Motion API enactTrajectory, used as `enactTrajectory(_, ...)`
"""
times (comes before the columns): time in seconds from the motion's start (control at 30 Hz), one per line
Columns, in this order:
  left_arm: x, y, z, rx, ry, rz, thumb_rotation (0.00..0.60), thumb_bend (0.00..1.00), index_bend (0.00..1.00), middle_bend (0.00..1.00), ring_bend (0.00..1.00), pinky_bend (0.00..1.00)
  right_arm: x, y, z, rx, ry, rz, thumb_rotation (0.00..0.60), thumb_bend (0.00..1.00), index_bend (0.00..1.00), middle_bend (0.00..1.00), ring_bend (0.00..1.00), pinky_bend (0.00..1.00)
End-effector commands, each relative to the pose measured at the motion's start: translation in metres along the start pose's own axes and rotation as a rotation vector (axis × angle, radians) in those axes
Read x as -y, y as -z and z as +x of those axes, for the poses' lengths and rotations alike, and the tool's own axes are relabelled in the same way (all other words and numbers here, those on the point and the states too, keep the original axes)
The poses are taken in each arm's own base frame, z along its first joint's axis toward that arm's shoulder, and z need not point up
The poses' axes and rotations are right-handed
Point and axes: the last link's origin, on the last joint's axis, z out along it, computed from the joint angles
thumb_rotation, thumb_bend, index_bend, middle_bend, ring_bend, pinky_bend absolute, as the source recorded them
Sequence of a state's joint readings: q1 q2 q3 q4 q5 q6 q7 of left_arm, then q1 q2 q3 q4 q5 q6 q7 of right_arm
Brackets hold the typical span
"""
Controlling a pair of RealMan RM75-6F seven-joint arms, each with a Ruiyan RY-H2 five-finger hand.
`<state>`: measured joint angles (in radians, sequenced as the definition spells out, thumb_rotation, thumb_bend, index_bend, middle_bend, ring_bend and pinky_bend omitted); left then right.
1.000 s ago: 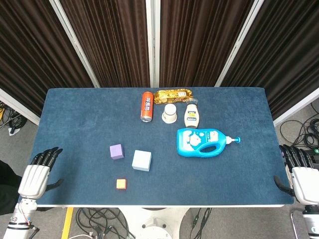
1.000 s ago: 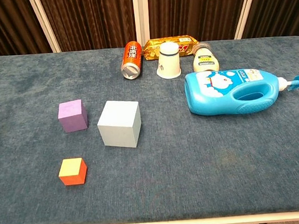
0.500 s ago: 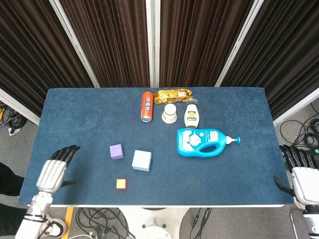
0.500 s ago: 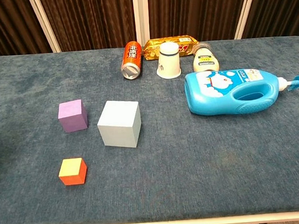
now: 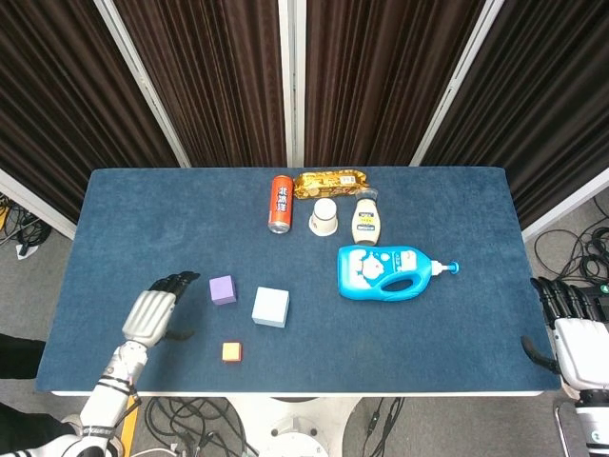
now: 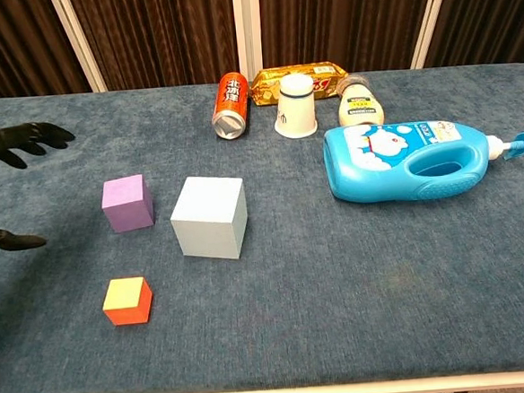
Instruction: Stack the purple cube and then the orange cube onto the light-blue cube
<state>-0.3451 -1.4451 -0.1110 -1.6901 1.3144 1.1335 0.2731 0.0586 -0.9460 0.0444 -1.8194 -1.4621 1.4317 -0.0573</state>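
My left hand [image 5: 152, 309] (fingers apart, holding nothing) hangs near the purple cube [image 5: 223, 289]; my right hand [image 5: 574, 328] is empty too.

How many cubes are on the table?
3. The purple cube sits left of the light-blue cube, with a gap between them. The orange cube lies nearer the front edge, below the purple one. None looks hidden.
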Motion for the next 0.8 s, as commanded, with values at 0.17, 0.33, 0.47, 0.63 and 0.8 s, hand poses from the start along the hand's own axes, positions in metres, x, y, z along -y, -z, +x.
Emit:
enactTrajectory(0.17, -0.004, -0.024, -0.008, 0.036, -0.100, -0.003, 0.600, 0.09, 0.18, 0.24, 0.17, 0.22, -0.001, -0.001, 0.000, 0.000, -0.002, -0.008, 0.600, 0.23, 0.04, 0.07, 0.00, 0.00)
enactTrajectory(0.33, -0.011, -0.036, -0.010, 0.077, -0.130, -0.009, 0.600, 0.10, 0.18, 0.25, 0.17, 0.22, -0.002, -0.001, 0.002, -0.005, -0.009, -0.012, 0.600, 0.23, 0.04, 0.08, 0.00, 0.00)
enactTrajectory(0.47, -0.019, -0.047, -0.012, 0.077, -0.132, -0.017, 0.600, 0.10, 0.18, 0.26, 0.17, 0.22, -0.003, -0.001, 0.004, -0.008, -0.016, -0.012, 0.600, 0.23, 0.04, 0.08, 0.00, 0.00)
enactTrajectory(0.63, -0.021, -0.061, -0.020, 0.093, -0.107, -0.015, 0.600, 0.12, 0.19, 0.29, 0.17, 0.22, -0.004, -0.001, 0.004, -0.008, -0.020, -0.011, 0.600, 0.23, 0.04, 0.08, 0.00, 0.00)
enactTrajectory(0.8, -0.022, -0.067, -0.024, 0.103, -0.105, -0.014, 0.600, 0.14, 0.19, 0.32, 0.18, 0.22, -0.004, -0.002, 0.005, -0.005, -0.018, -0.013, 0.600, 0.23, 0.04, 0.08, 0.00, 0.00)
